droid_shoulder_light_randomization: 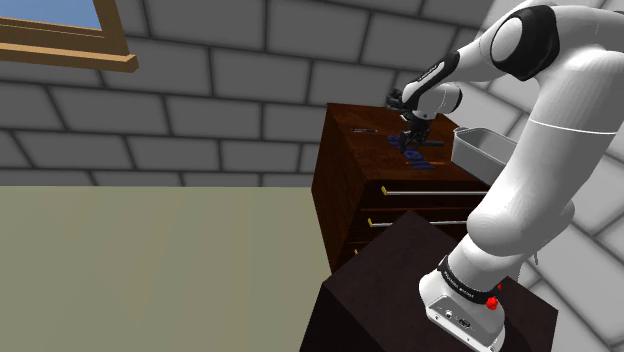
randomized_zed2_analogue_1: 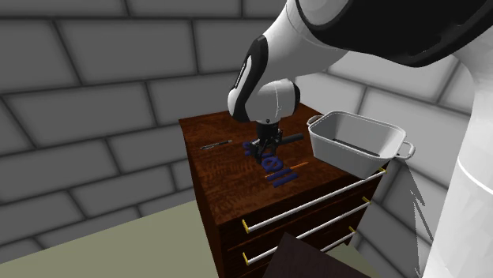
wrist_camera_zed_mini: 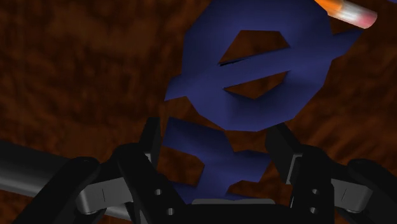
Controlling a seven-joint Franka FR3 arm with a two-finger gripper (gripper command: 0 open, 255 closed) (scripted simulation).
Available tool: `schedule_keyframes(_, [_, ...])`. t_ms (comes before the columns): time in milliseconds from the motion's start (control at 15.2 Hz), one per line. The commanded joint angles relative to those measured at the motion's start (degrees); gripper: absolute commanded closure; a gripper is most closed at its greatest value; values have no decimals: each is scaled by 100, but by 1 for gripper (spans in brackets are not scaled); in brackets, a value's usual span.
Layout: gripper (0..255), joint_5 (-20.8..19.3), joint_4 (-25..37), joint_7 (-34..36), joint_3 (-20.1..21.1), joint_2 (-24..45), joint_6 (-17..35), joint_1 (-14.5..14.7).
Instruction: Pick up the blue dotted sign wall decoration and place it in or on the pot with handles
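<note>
Jaws: set wide, straddling one end of the blue sign [wrist_camera_zed_mini: 245,76]; contact cannot be confirmed. The sign lies flat on the brown wooden surface [randomized_zed2_analogue_1: 217,170] and is not yet lifted. Steps judged outstanding: close, lift, carry to the grey pot [randomized_zed2_analogue_1: 355,150], which stands well apart on the same surface, and release. Writing: the sign's cut-out letters include a closed ring crossed by a slanting bar; the whole word cannot be read. No brand marks.
</note>
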Motion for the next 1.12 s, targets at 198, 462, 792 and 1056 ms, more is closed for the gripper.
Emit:
schedule_keyframes(198, [255, 1, 0, -1, 0, 4, 0, -1])
schedule_keyframes(462, [255, 0, -2, 0, 0, 2, 1, 0])
schedule_keyframes(792, [255, -194, 100, 122, -64, -273, -343, 55])
schedule_keyframes(1056, [255, -330, 205, 208, -98, -475, -625, 88])
